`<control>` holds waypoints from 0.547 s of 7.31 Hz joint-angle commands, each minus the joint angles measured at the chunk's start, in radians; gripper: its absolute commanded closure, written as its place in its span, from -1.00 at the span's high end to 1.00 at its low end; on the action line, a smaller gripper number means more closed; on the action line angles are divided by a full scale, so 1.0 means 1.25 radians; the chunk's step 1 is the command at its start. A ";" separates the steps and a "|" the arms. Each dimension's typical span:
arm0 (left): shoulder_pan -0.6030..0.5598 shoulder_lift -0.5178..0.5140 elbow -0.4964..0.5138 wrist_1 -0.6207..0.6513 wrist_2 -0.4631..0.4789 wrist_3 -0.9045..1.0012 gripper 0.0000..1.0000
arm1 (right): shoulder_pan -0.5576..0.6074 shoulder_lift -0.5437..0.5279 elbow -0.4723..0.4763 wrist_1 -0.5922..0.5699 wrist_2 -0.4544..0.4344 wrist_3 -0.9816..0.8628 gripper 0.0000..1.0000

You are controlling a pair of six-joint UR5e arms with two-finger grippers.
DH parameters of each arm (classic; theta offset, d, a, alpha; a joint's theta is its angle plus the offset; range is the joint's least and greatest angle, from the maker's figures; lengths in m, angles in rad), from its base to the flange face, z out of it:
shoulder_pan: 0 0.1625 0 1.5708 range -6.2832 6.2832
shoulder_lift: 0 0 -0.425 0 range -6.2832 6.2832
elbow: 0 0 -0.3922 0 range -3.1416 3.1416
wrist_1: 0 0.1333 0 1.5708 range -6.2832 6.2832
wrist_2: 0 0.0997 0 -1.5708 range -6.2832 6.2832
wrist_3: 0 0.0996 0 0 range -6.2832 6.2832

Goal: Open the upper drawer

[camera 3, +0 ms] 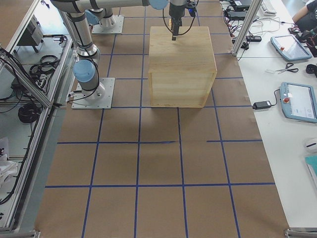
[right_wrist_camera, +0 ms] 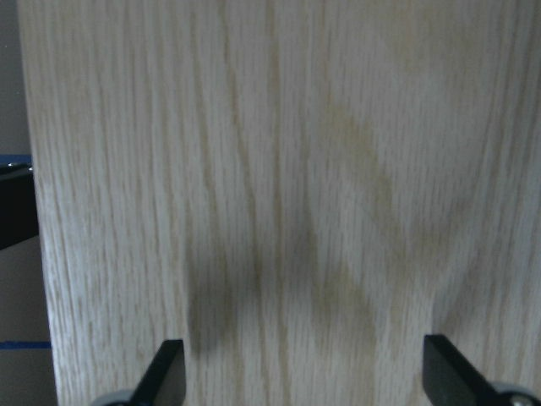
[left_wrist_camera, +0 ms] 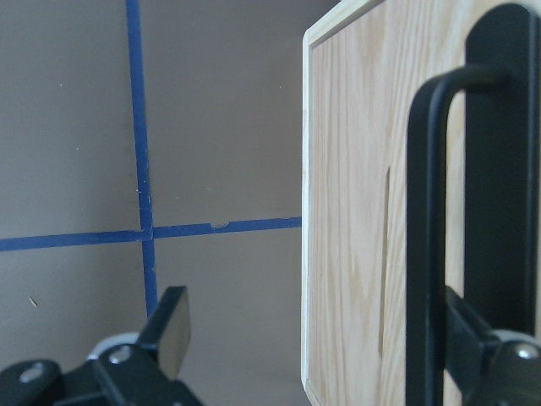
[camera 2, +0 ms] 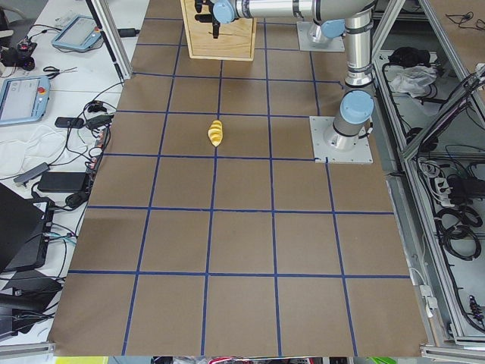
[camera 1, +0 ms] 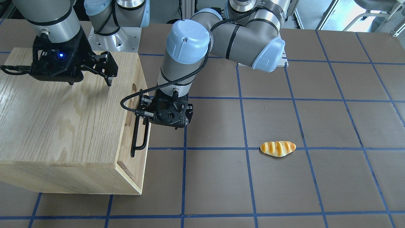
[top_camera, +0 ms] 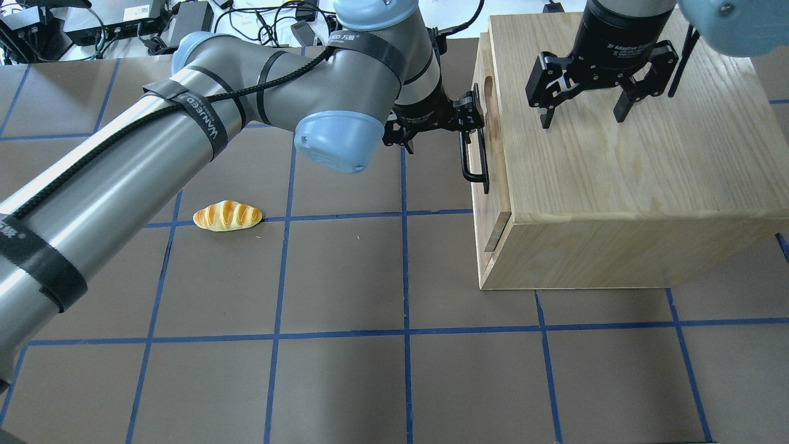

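The upper drawer's pale wood front (camera 1: pixel 141 83) faces sideways on the oak cabinet (camera 1: pixel 57 120), and its long black bar handle (camera 1: pixel 139 139) runs along it. My left gripper (camera 1: pixel 144 110) is open at the handle's far end. In the left wrist view the handle (left_wrist_camera: pixel 425 211) lies between the gripper's (left_wrist_camera: pixel 321 338) spread fingers, close to the right finger (left_wrist_camera: pixel 478 342). I cannot tell whether the drawer (top_camera: pixel 481 80) stands out from the cabinet. My right gripper (top_camera: pixel 582 117) is open and empty, pointing down just above the cabinet top (right_wrist_camera: pixel 279 169).
A toy bread roll (camera 1: pixel 277 148) lies on the brown table with blue grid lines, well away from the cabinet; it also shows in the overhead view (top_camera: pixel 227 216). The left arm's long forearm (top_camera: pixel 123 179) stretches high above the table.
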 commanded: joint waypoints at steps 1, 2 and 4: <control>0.003 0.003 0.002 -0.001 0.003 0.001 1.00 | 0.000 0.000 -0.001 0.000 0.000 -0.001 1.00; 0.006 0.004 0.002 -0.001 0.006 0.003 1.00 | 0.000 0.000 0.001 0.000 0.000 0.000 1.00; 0.018 0.009 0.002 -0.012 0.021 0.028 1.00 | 0.000 0.000 -0.001 0.000 0.000 0.000 1.00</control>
